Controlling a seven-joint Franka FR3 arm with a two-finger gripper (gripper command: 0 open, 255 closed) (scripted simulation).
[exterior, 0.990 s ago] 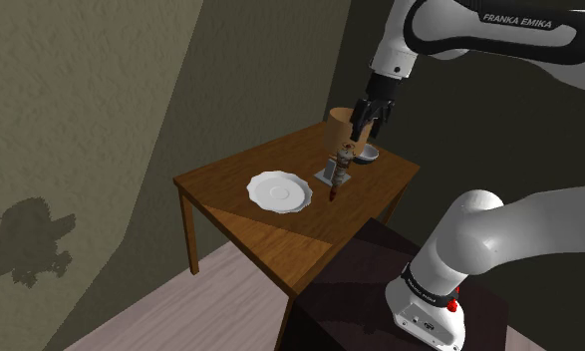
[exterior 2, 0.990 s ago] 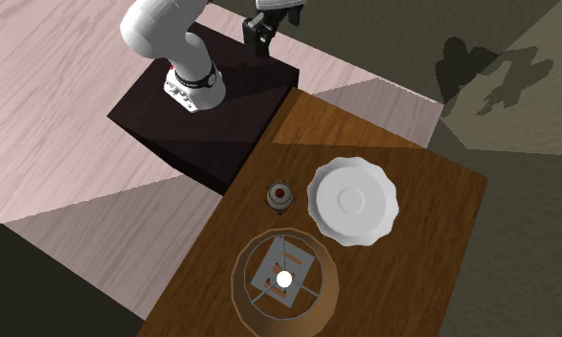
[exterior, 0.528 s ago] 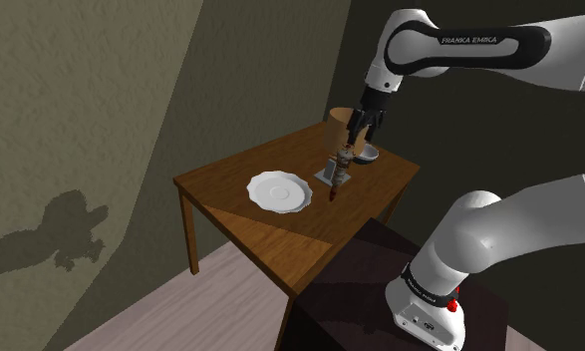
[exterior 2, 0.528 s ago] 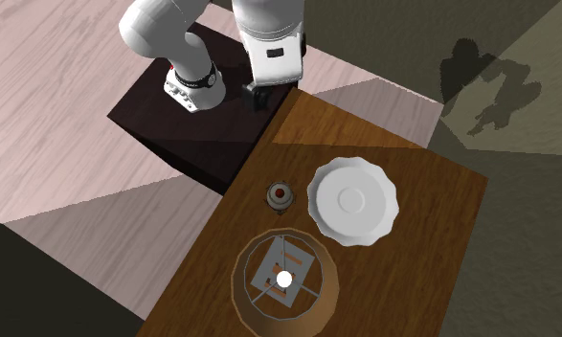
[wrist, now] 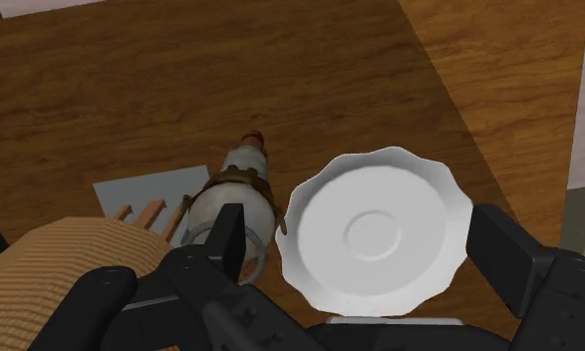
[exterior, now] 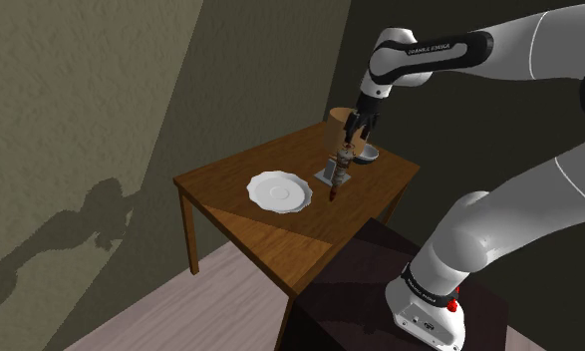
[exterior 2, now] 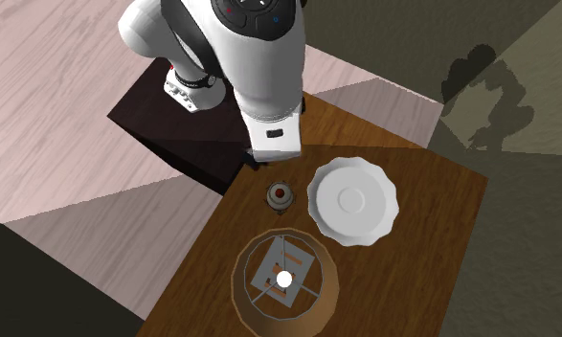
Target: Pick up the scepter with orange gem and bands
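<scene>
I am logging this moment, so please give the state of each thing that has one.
gripper: open, holding nothing.
scepter: upright on the table, not held.
plate: flat, right side up, empty.
lamp: upright.

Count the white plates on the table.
1. The scalloped white plate lies on the wooden table, to the second exterior view's right of the scepter. The arm covers one table corner there.

We are seeing the arm (exterior 2: 259,67) swinging out from above the stand (exterior 2: 154,115) to the table (exterior 2: 432,249) edge in the second exterior view, its wrist now just beside the scepter (exterior 2: 281,196), while the gripper (exterior: 357,128) is edging toward the shoulder view's left.
</scene>
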